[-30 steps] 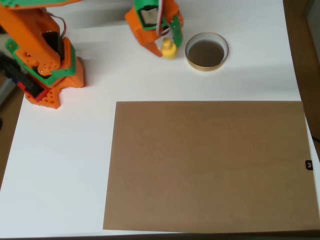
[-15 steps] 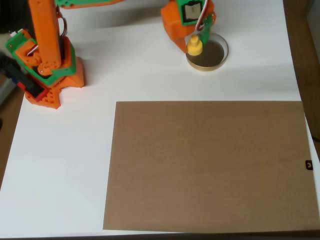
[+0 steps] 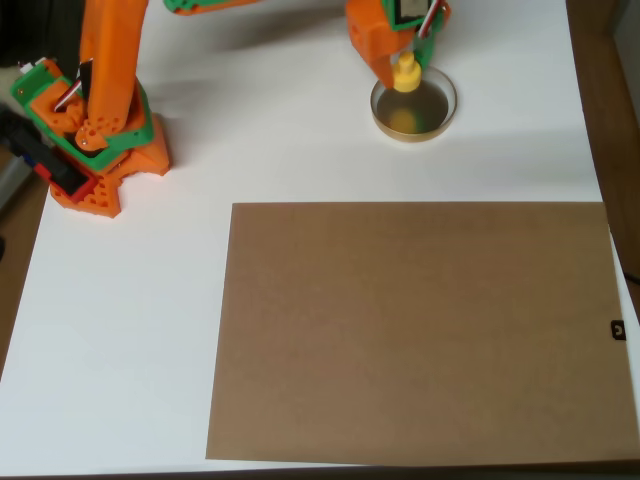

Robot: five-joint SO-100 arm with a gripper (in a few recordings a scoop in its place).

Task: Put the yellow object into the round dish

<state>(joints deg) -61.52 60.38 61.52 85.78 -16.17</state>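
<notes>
Since the white table (image 3: 130,330) takes up nearly everything in the overhead view, start there: a big brown cardboard sheet (image 3: 415,330) lies flat over its lower right part, reaching toward the right and bottom edges. Up at the left edge sits the orange and green arm base (image 3: 90,150), and the arm (image 3: 120,60) rises from it, runs out past the top edge of the table, then comes back in near the top middle, with the wrist pointing down.

Next, the round dish (image 3: 446,113) sits near the top edge, right of centre, well clear of the cardboard. Its dark inside shows a yellowish reflection.

Then the gripper (image 3: 410,62), hanging right over the dish's upper left rim and pinching the yellow object (image 3: 405,76) between its fingers. That little piece looks upright, knob end up toward the camera, long axis pretty much vertical, sitting just over the dish's upper rim. Can't tell if it's touching the dish or held above it.
</notes>
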